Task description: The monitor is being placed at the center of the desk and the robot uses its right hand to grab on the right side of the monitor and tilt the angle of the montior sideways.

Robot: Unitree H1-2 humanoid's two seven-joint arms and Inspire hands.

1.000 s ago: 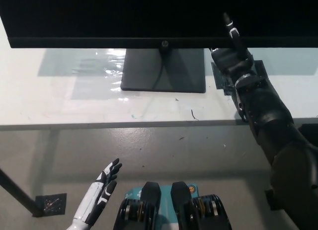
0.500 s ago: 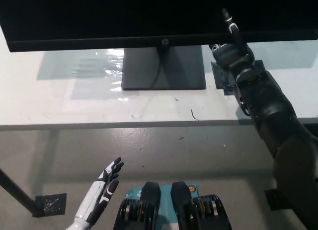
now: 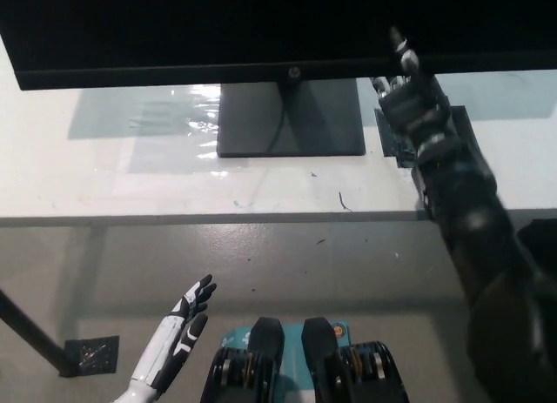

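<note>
A black monitor (image 3: 174, 29) fills the top of the head view, and its dark square base (image 3: 290, 117) stands on the white desk (image 3: 104, 185). My black right hand (image 3: 413, 98) reaches up to the monitor's lower bezel, right of the stand. One digit lies over the front of the screen and the rest reach behind the black panel. The hand is shut on that lower edge. The bezel line slopes slightly, lower at the left than at the right. My white left hand (image 3: 178, 333) rests open at the lower left, below the desk's front edge.
A dark flat patch (image 3: 457, 124) lies on the desk under my right wrist. The desk's front edge runs across the middle of the picture, with grey floor below it. A dark desk leg (image 3: 26, 329) and a floor marker (image 3: 91, 355) sit at the lower left.
The monitor's lower edge has gone from level to sloping, and its base has turned slightly on the desk. My right hand has moved a little with it. The left hand has stayed still.
</note>
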